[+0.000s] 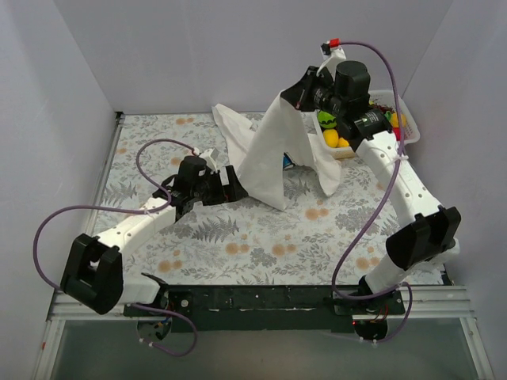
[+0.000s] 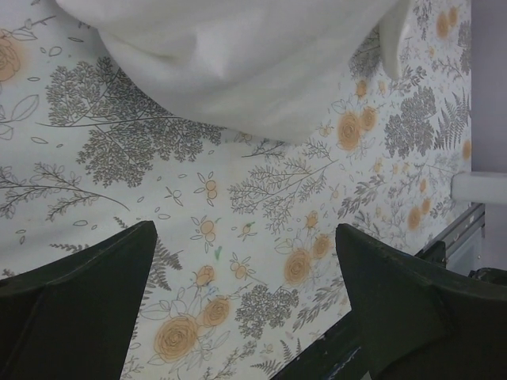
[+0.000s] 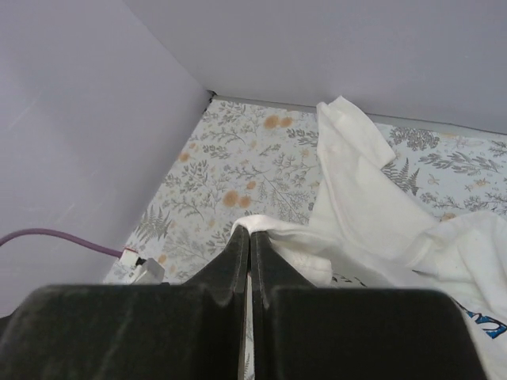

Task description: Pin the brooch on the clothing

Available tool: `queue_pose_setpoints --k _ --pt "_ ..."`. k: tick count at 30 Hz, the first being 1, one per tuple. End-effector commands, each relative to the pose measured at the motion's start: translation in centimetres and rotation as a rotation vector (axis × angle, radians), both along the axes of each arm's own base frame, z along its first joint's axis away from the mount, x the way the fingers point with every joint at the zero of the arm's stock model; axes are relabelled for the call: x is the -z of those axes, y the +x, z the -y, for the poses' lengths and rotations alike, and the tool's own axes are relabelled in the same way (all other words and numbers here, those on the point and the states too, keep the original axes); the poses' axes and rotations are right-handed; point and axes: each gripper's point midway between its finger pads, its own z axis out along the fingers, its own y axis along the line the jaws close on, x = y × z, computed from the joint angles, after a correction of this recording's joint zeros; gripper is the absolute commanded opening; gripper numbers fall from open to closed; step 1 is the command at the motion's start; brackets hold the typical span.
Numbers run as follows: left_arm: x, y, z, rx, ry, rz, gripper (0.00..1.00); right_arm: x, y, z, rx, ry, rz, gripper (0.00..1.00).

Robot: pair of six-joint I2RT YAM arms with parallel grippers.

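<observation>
Right claw (image 3: 249, 237): fully closed, pinching a fold of the white T-shirt (image 1: 269, 150), which hangs tent-like at the tabletop (image 1: 238, 237) 12 o'clock. Left claw (image 2: 245, 231): wide open, empty, at the shirt's 8 o'clock.

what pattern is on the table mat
Pale mat printed with grey ferns and leaves plus orange flowers; clearest in the left wrist view.

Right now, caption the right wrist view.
Right fingers shut on a fold of the white T-shirt above the floral mat.
</observation>
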Motion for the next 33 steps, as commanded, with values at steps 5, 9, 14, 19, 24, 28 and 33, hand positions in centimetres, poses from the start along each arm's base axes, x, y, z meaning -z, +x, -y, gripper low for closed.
queue_pose_setpoints --k 5,9,14,19,24,28,33 --pt "0.6 0.1 6.0 0.096 0.007 0.012 0.95 -2.1 3.0 1.1 0.044 0.131 0.029 0.01" --pt "3.6 1.0 9.3 0.098 0.13 -0.005 0.94 -2.2 3.5 1.2 0.055 0.127 0.026 0.01" --pt "7.3 1.5 12.0 0.049 0.35 -0.014 0.94 -2.3 3.8 1.6 0.071 0.121 0.03 0.01" --pt "10.4 2.4 13.1 -0.034 0.491 -0.089 0.93 -1.8 3.9 2.0 0.08 0.108 0.022 0.01" --pt "12.1 3.0 11.5 -0.108 0.589 -0.099 0.74 -1.4 3.9 2.5 0.083 0.102 0.018 0.01" --pt "12.0 3.2 9.5 -0.153 0.657 -0.067 0.33 -1.3 3.3 3.1 0.084 0.095 0.027 0.01" --pt "7.9 3.3 7.4 -0.154 0.671 0.039 0.06 -0.6 2.6 4.2 0.105 0.059 0.03 0.01"
